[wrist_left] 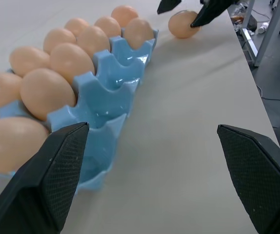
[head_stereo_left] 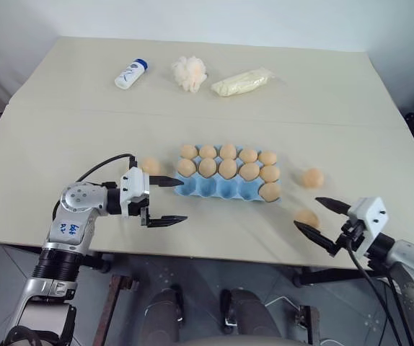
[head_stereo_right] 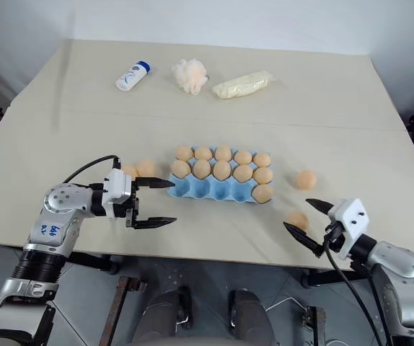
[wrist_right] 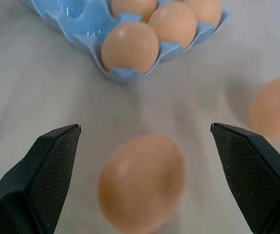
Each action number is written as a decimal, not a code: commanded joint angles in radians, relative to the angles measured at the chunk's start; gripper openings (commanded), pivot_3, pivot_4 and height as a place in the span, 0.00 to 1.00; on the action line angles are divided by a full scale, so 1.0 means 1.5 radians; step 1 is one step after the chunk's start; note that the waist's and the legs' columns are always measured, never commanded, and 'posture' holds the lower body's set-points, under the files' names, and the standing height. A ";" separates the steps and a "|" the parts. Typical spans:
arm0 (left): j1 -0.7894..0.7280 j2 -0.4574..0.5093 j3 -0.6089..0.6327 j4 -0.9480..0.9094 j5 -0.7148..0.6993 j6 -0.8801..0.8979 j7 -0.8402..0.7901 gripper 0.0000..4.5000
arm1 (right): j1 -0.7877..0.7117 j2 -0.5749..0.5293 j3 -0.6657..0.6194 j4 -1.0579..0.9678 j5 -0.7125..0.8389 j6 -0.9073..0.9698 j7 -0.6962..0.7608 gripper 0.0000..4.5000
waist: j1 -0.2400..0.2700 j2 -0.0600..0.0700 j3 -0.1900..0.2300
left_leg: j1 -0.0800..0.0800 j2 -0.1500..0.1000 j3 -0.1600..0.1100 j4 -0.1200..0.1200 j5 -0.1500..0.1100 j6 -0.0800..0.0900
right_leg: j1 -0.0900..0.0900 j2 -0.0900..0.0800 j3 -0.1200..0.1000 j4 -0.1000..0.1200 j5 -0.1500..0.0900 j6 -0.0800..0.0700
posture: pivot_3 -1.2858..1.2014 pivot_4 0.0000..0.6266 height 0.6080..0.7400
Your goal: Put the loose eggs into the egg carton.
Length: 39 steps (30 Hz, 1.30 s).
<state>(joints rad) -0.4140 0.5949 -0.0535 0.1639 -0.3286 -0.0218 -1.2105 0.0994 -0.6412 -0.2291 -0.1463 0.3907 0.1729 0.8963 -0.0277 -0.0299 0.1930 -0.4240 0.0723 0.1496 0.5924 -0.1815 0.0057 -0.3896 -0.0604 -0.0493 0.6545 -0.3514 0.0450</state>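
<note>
Two black fingers of the right gripper [head_stereo_left: 324,225] stand spread wide with nothing between them, and one of the loose eggs [head_stereo_left: 306,218] lies on the table [head_stereo_left: 63,115] just ahead of their tips, almost centred in the gap, its long axis roughly along the line of approach. A second egg [head_stereo_left: 312,177] sits further out beyond it, and the egg carton [head_stereo_left: 227,186] lies ahead and off to the inner side; the left gripper [head_stereo_left: 168,200], equally spread and empty, hovers at the carton's opposite end, so the right arm is plainly nearer
</note>
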 commanded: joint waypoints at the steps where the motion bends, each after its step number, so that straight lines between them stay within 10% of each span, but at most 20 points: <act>1: 0.006 0.006 0.016 -0.036 -0.006 0.002 0.013 1.00 | -0.018 0.006 0.014 0.035 -0.009 -0.027 0.012 0.99 | 0.000 0.000 0.000 | 0.000 0.000 0.000 0.000 0.000 0.000 | 0.000 0.000 0.000 0.000 0.000 0.000 | 0.52 0.24 1.00; 10: 0.018 0.016 0.037 -0.046 -0.011 0.011 0.034 1.00 | -0.052 0.014 0.027 0.040 0.004 -0.061 0.036 0.45 | -0.002 0.000 0.000 | 0.000 0.000 0.000 0.000 0.000 0.000 | 0.000 0.000 0.000 0.001 0.000 0.000 | 0.52 0.24 1.00; 27: 0.074 0.040 0.096 -0.075 -0.017 0.030 0.083 1.00 | -0.351 0.133 0.230 0.090 -0.069 0.019 -0.019 0.45 | -0.008 0.000 0.000 | -0.001 0.000 0.000 0.001 0.000 -0.002 | -0.001 -0.001 0.000 0.003 0.000 0.000 | 0.52 0.24 1.00; 34: 0.092 0.039 0.105 -0.103 -0.022 0.042 0.095 1.00 | -0.336 0.111 0.190 0.094 -0.052 0.012 -0.003 0.96 | -0.004 0.000 0.000 | -0.001 0.000 0.000 0.001 -0.001 -0.002 | -0.002 -0.001 0.000 0.003 0.000 0.000 | 0.52 0.24 1.00; 39: 0.090 0.036 0.101 -0.098 -0.021 0.042 0.094 1.00 | -0.318 0.096 0.176 0.056 -0.032 0.021 0.014 0.99 | -0.005 0.000 0.000 | -0.001 0.000 0.000 0.001 -0.001 -0.002 | -0.002 -0.001 0.000 0.003 0.000 0.000 | 0.52 0.24 1.00</act>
<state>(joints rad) -0.2710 0.6442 0.0781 0.0445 -0.3387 0.0454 -1.0719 -0.3780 -0.4871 0.0619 -0.0031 0.3125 0.2077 0.9033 -0.0352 -0.0299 0.1930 -0.4254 0.0728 0.1498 0.5933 -0.1830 0.0024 -0.3921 -0.0614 -0.0496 0.6586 -0.3517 0.0442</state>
